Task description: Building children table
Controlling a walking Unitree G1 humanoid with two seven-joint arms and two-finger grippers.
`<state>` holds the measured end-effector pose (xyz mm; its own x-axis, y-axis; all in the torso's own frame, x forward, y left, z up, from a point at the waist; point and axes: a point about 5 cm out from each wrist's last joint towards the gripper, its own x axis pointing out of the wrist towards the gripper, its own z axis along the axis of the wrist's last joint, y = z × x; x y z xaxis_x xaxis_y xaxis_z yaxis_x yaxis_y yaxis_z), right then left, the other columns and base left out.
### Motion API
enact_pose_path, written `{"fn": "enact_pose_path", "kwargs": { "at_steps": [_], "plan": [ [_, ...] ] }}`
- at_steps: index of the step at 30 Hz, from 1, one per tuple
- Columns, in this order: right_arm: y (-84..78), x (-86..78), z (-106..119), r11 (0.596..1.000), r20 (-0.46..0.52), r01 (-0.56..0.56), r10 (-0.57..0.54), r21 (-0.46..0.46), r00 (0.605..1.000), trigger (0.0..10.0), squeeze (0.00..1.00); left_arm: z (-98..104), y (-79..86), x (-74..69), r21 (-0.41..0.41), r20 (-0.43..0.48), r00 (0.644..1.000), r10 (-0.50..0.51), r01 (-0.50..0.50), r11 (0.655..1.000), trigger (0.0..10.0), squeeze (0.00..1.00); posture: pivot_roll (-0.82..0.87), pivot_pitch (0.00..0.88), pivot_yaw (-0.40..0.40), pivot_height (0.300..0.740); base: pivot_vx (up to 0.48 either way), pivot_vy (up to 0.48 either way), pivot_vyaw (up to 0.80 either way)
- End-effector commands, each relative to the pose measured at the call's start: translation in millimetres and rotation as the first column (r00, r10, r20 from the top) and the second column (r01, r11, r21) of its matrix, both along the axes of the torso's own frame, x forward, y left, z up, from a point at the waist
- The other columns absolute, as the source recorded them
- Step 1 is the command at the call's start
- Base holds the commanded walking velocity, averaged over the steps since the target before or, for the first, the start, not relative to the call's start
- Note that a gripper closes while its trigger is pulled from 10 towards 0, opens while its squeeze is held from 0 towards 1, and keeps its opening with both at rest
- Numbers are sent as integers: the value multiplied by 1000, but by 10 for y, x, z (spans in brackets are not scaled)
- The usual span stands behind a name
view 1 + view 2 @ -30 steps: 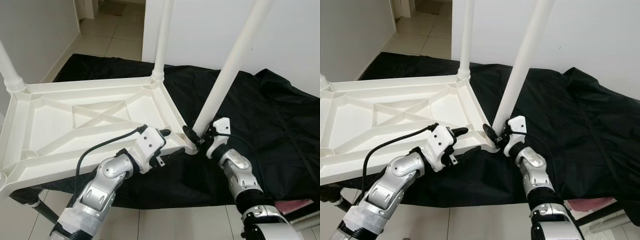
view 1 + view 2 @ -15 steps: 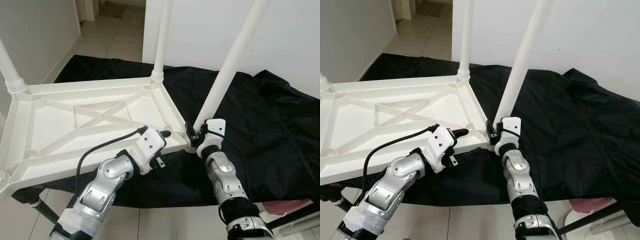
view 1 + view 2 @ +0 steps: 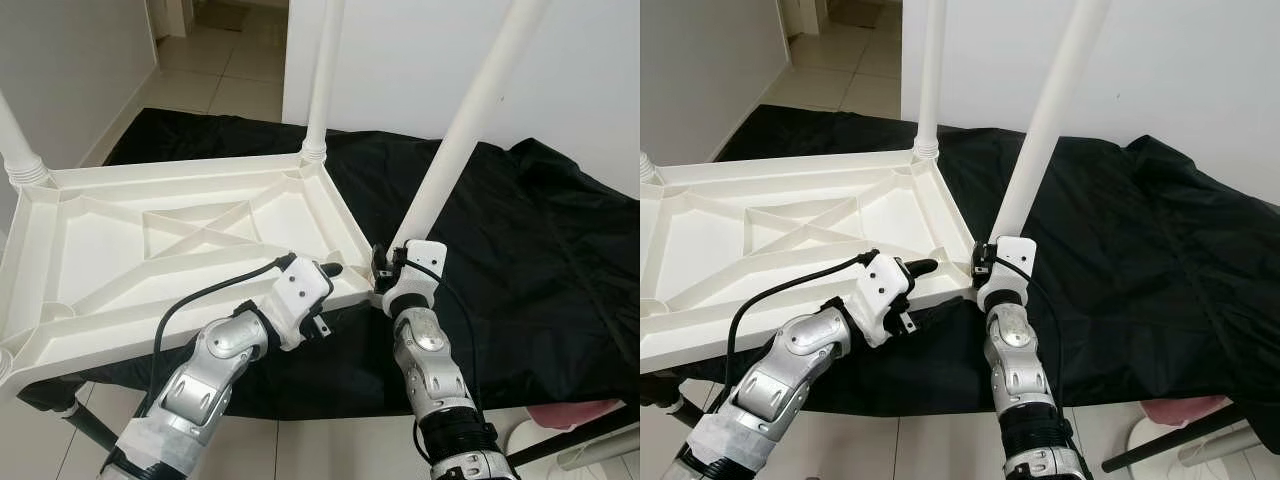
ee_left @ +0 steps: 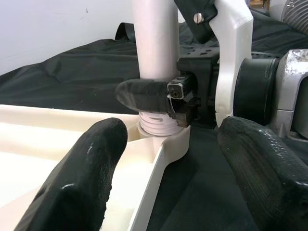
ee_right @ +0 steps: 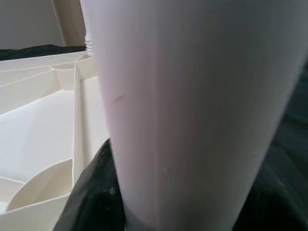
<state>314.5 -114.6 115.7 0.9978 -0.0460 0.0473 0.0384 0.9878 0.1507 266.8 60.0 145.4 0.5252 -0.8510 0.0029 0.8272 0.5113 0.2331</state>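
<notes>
The upturned table top (image 3: 150, 240) and its legs (image 3: 465, 125) are seen in plain white. A black cloth (image 3: 540, 260) is spread beneath. The end effectors' fingers (image 4: 77, 192) are black, the arms silver. Pale beige tiles (image 3: 215, 75) are laid on the floor.

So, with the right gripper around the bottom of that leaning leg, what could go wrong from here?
1. The leg stands tilted in its corner socket; turning it like this may cross the thread or jam it.
2. The left gripper is open beside the tabletop rim, not clamped, so the upturned top may slide on the black cloth.
3. The right gripper holds very low, so the long leg could lever out.
</notes>
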Motion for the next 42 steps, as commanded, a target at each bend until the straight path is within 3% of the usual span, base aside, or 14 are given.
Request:
{"fn": "enact_pose_path", "kwargs": {
  "at_steps": [1, 6, 13, 14, 23, 26, 31, 35, 38, 42],
  "plan": [
    [-43, -47, -102, 1000, -47, 9, -8, 23, 999, 10000, 1000, 4, -21, -11, 0, -7, 1000, -21, 21, 1000, 10000, 0, -5, 0, -97, 740, 0, 0, 0],
    [-28, -82, -52, 999, -7, -46, 47, 25, 999, 10000, 1000, 5, -38, -20, -2, -6, 1000, -20, 20, 1000, 10000, 0, 0, 0, -104, 740, 0, 0, 0],
    [-176, -182, -23, 993, 49, -117, 117, -4, 992, 10000, 1000, -8, -59, -51, -8, -11, 1000, -21, 21, 1000, 10000, 0, 0, 0, -107, 740, 0, 0, 0],
    [-206, -197, -25, 990, 55, -140, 140, -12, 989, 10000, 0, -10, -59, -53, -8, -12, 1000, -20, 20, 1000, 10000, 0, -1, 0, -108, 740, 0, 0, 0],
    [-315, -208, 1, 958, 100, -276, 283, -85, 954, 10000, 0, -29, -47, -50, 14, -7, 1000, -23, 23, 1000, 10000, 0, 2, 0, -105, 740, 0, 0, 0],
    [-384, -158, 16, 914, 97, -379, 394, -147, 914, 10000, 0, -35, -39, -58, 26, -9, 999, -34, 35, 999, 10000, 0, 8, 0, -103, 740, 0, 0, 0],
    [-418, -113, 16, 889, 80, -423, 442, -176, 894, 10000, 0, -35, -38, -62, 29, -11, 999, -40, 40, 999, 10000, 0, 10, 0, -101, 740, 0, 0, 0],
    [-421, 6, 14, 828, 32, -523, 539, -201, 842, 10000, 0, -33, -48, -58, 31, -11, 999, -42, 42, 999, 10000, 0, 14, 0, -97, 740, 0, 0, 0],
    [-419, 32, 19, 817, 26, -539, 555, -204, 832, 10000, 0, -32, -52, -56, 31, -11, 999, -42, 43, 999, 10000, 0, 14, 0, -97, 740, 0, 0, 0],
    [-391, 146, 31, 773, -3, -591, 607, -231, 795, 10000, 0, -22, -64, -38, 32, -5, 999, -45, 45, 998, 10000, 0, 15, 0, -96, 740, 0, 0, 0]
  ]
}}
